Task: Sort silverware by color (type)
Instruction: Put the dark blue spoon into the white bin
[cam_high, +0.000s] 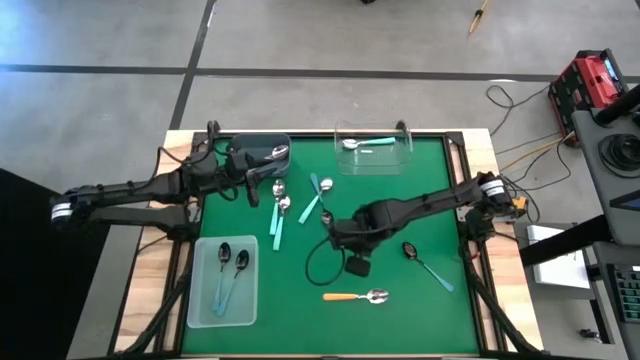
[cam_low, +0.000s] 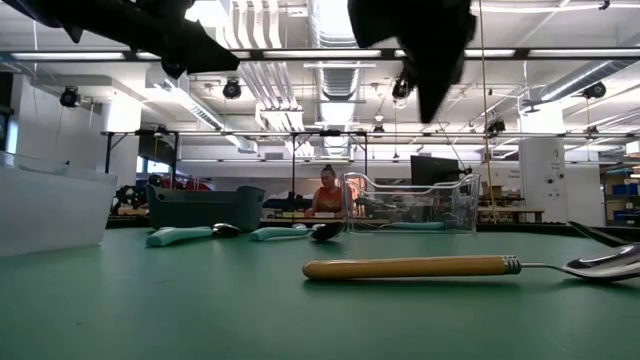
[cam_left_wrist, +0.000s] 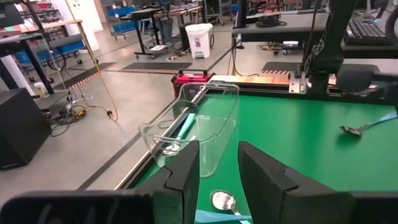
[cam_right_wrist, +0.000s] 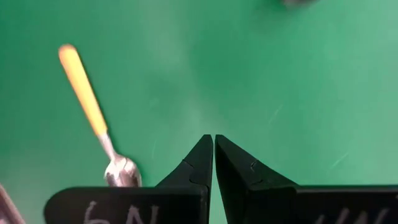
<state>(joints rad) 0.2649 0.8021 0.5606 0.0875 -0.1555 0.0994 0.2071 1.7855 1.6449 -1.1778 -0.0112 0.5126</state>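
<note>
Silverware (cam_high: 284, 205) is partly sorted.

**Already in containers**
- Two dark-bowled spoons (cam_high: 232, 262) with light-blue handles lie in the translucent tray (cam_high: 200, 310) at the table's front-left corner.
- One teal-handled spoon (cam_high: 365, 143) lies in the clear bin (cam_high: 400, 165) at the middle of the far edge.
- The dark bin (cam_high: 240, 148) stands at the far-left corner. A silver-bowled spoon lies in it.

**Loose on the green table (cam_high: 420, 190)**
- Several teal-handled spoons (cam_high: 315, 203) lie around the table's middle.
- One dark-bowled spoon (cam_high: 425, 264) lies toward the right edge.
- The orange-handled spoon (cam_high: 357, 296) lies near the front edge.

**Tool state**
- My right gripper (cam_right_wrist: 213, 137) hangs above bare table near the middle. Its fingers are pressed together and it carries nothing. The orange-handled spoon is just off to one side, apart from the tips.
- My left gripper (cam_left_wrist: 217, 152) is beside the dark bin, pointing across the table toward the clear bin. Its fingers are partly spread and nothing shows between the tips. A teal-handled spoon shows low between them, and it appears to lie on the table, not in my grip.

**Step in hand**
I judge this to be the approach to a pick, with the dark-bowled spoon toward the right edge the likely target for my right gripper.

**Next move**
1. Spread the right fingers.
2. Shift over the dark-bowled spoon's handle, with the fingers set across it.
3. Descend until the tips bracket it.
4. Close.

The handle lies flat on the table, so the tips must come right down to the surface.
</note>
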